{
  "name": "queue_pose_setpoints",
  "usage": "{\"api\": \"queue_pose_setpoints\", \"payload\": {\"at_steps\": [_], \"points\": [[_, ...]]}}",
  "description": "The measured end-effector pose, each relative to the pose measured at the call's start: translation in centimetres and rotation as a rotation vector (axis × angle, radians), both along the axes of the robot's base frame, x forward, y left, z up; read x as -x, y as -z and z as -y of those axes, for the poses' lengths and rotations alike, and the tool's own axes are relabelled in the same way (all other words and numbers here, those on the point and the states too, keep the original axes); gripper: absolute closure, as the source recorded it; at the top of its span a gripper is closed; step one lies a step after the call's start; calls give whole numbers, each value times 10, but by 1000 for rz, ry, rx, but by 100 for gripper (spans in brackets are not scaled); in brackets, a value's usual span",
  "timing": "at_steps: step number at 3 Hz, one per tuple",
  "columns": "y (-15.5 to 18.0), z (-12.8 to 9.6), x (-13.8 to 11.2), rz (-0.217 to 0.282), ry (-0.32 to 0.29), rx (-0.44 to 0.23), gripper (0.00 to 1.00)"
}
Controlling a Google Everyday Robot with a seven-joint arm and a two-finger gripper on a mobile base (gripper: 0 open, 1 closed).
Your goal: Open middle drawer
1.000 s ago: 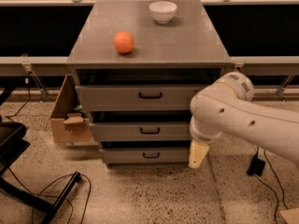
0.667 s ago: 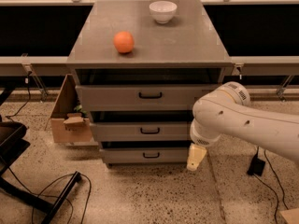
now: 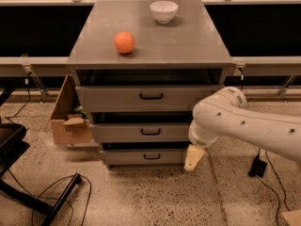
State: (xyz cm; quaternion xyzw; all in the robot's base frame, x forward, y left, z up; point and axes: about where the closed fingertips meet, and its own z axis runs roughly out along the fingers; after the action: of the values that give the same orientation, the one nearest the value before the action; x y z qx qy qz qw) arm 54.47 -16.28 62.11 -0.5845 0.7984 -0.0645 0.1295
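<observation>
The grey cabinet has three drawers, all shut. The middle drawer (image 3: 141, 132) has a small black bar handle (image 3: 150, 132) at its centre. The top drawer (image 3: 141, 98) is above it and the bottom drawer (image 3: 141, 157) below. My gripper (image 3: 193, 157) hangs from the white arm (image 3: 244, 126) at the right of the cabinet, at about the height of the bottom drawer and right of the middle drawer's handle. Only one cream-coloured finger shows, pointing down.
An orange (image 3: 124, 42) and a white bowl (image 3: 163, 11) sit on the cabinet top (image 3: 188, 46). A cardboard box (image 3: 68, 117) stands left of the cabinet. Black cables (image 3: 56, 192) and a dark chair base lie at the lower left. A small black object (image 3: 257, 166) lies on the floor at right.
The gripper and arm have shifted a little to the left and down, closer to the drawer fronts. The drawers have not moved.
</observation>
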Motion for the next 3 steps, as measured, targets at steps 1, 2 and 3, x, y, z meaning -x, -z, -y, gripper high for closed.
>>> {"api": "queue_pose_setpoints", "payload": {"at_steps": [1,2,3], "points": [[48,-1,-36,2,-53,-41,0],[77,-5,-64,-10,-108,-33,0],[107,-9,-91,-36,-168,36,0]]}}
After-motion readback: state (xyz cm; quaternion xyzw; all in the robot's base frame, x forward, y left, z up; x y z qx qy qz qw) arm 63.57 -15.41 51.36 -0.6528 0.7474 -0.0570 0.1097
